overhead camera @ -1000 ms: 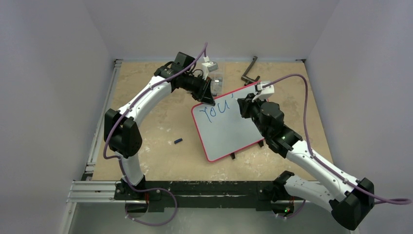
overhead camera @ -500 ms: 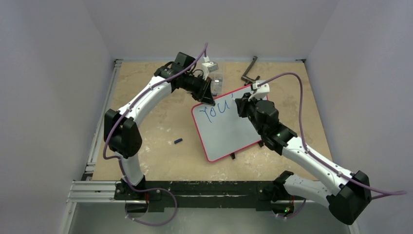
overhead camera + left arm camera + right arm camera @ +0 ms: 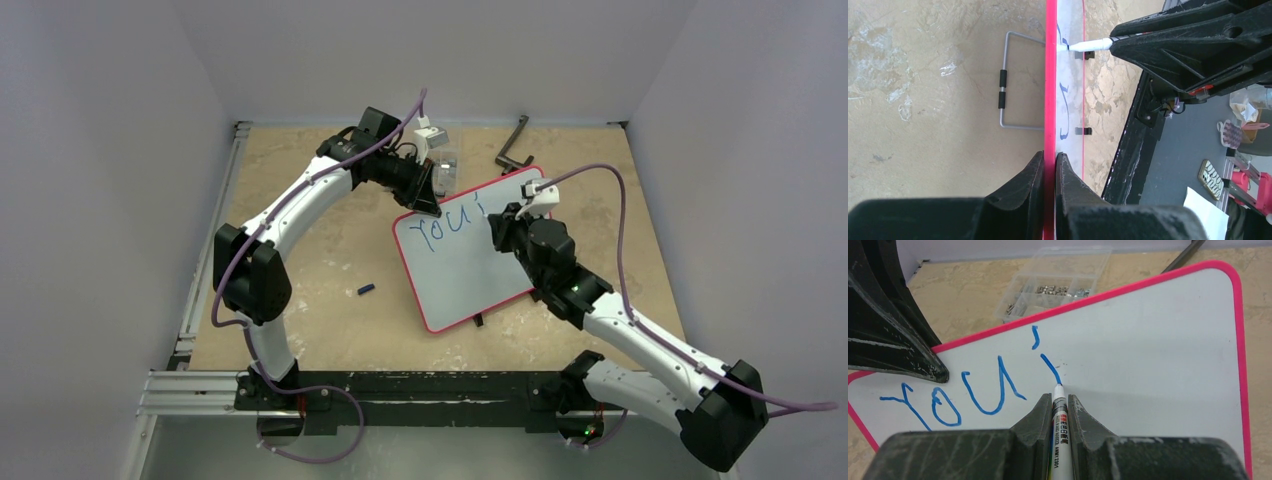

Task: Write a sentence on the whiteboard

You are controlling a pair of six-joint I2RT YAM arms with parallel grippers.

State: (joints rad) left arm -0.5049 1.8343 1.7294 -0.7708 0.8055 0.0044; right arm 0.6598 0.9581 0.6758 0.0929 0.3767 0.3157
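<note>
Dragging the marker (image 3: 1060,412) down past the apostrophe (image 3: 1035,337), the right gripper (image 3: 1058,401), clamped on its barrel, has added 1 new stroke to the sentence (image 3: 968,395). The left gripper (image 3: 1049,162) stays pinched on the mid-table whiteboard (image 3: 470,275), steadying its red frame.

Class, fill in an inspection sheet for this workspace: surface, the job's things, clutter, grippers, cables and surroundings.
Surface: tan table, mottled.
Job's things: red-framed whiteboard propped at a tilt; blue writing reads "You'"; marker tip on the board.
Clutter: clear parts box behind the board; black hex key at the far edge; small dark cap left of the board.
Grippers: left gripper shut on the whiteboard's frame; right gripper shut on the marker.
Cables: purple cables, one looping along each arm.
Surroundings: plain pale walls on three sides.
</note>
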